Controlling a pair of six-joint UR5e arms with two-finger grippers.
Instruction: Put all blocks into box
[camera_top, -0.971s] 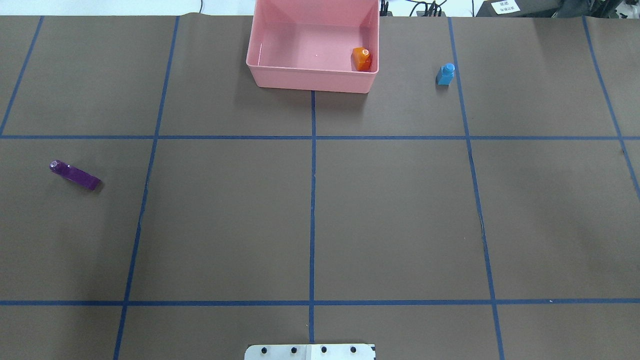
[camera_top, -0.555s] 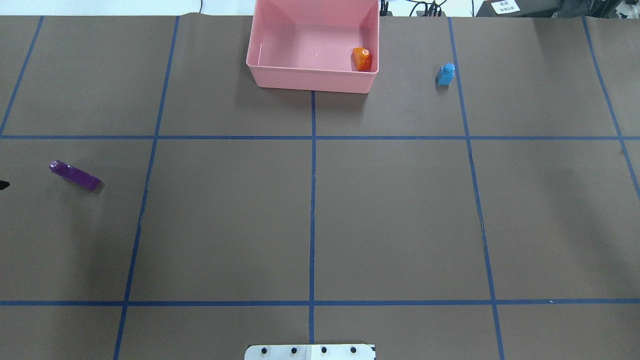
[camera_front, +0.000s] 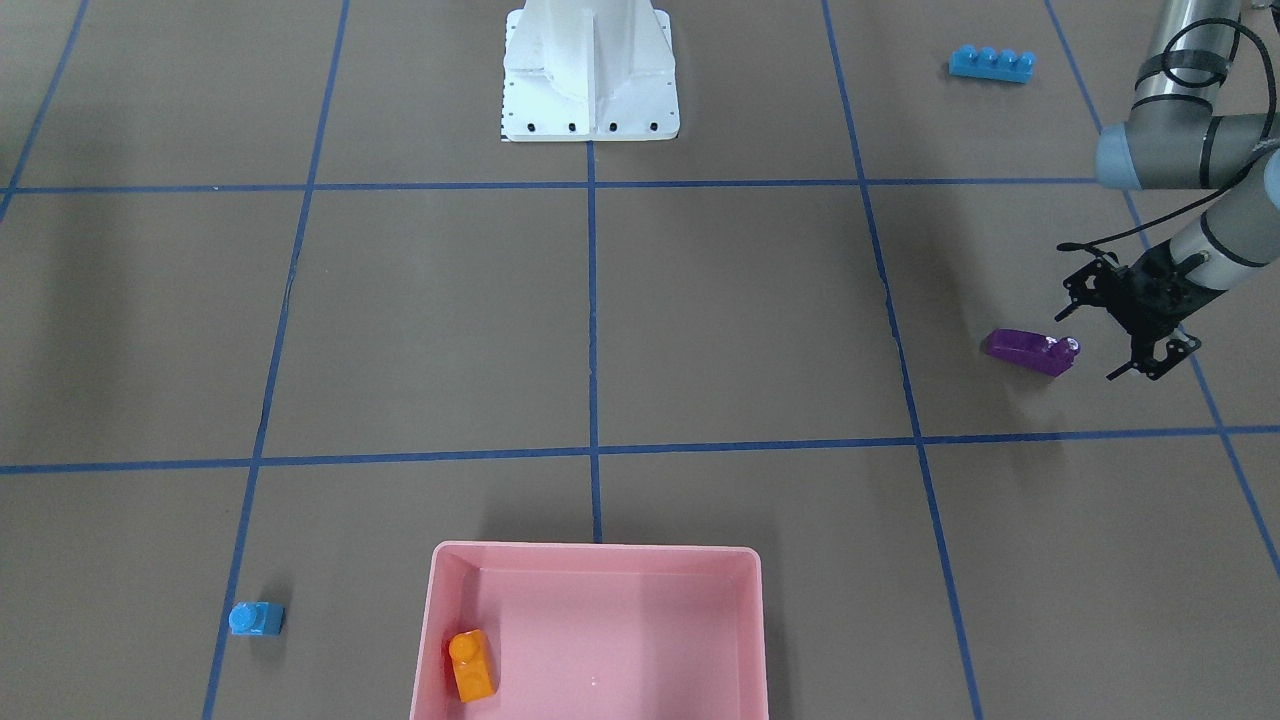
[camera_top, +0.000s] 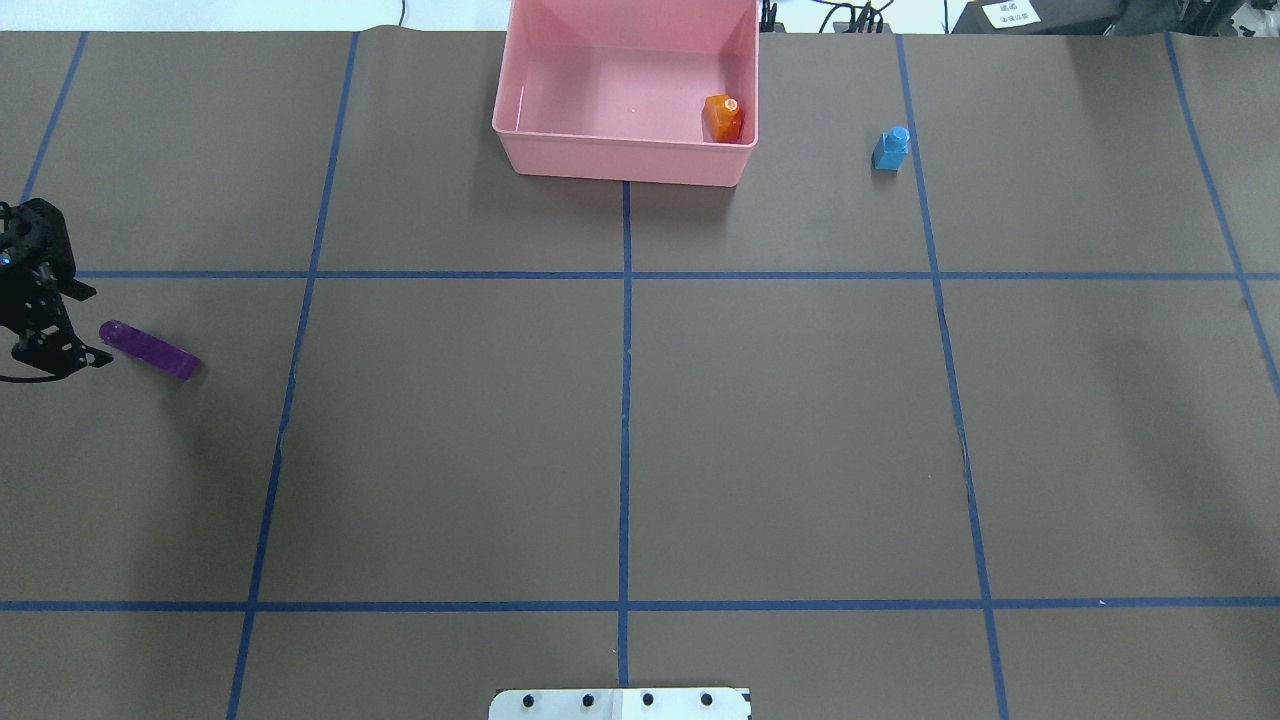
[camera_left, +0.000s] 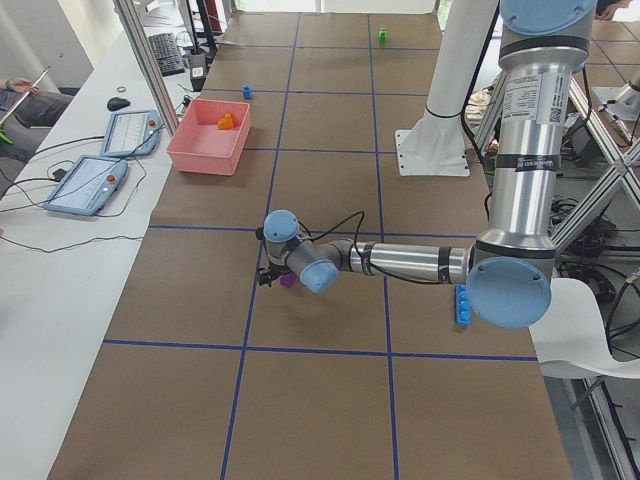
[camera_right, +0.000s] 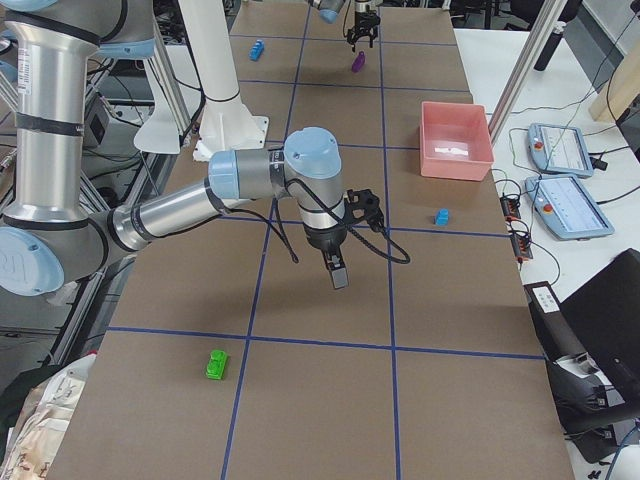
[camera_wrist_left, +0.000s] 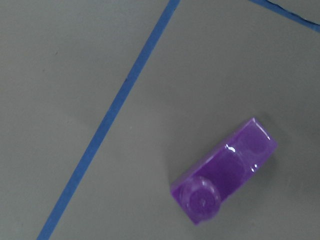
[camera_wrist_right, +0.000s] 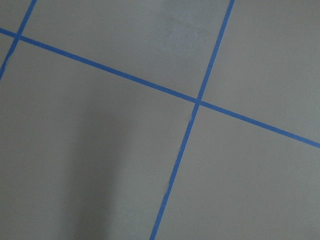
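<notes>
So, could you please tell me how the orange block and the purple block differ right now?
The orange block sits inside the box, by a side wall; the purple block lies outside it on the table. The orange block is short, the purple block long. The open left gripper is right beside the purple block; no gripper is near the orange block. Both are glossy studded bricks.

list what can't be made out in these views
Green brick: studs too small to count, exterior right view; outside the overhead view.
Long blue brick: partly hidden behind the left arm's elbow, exterior left view.
</notes>
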